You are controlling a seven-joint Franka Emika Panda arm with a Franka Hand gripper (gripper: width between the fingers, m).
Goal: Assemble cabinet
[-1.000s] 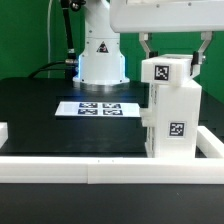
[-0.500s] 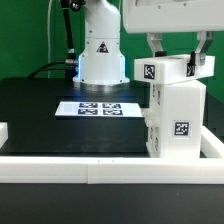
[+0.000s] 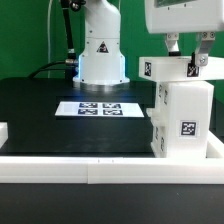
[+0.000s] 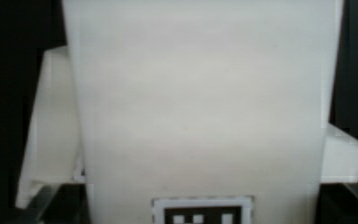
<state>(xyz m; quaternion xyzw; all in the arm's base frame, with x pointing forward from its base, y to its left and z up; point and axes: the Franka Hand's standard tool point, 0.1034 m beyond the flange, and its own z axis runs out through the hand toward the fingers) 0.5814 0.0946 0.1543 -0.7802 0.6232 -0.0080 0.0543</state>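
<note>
The cabinet is a tall white box with square tags, standing at the exterior view's right on the black table, next to the front rail. My gripper comes down from above, its two fingers straddle the cabinet's top part, and it is shut on it. In the wrist view the cabinet's white face fills the picture, with a tag at its edge. Dark fingers show at both sides of it.
The marker board lies flat in the table's middle, in front of the robot base. A long white rail runs along the front. A small white block sits at the exterior view's left edge.
My gripper and the cabinet in it have moved together toward the exterior view's right. The marker board has not moved.
</note>
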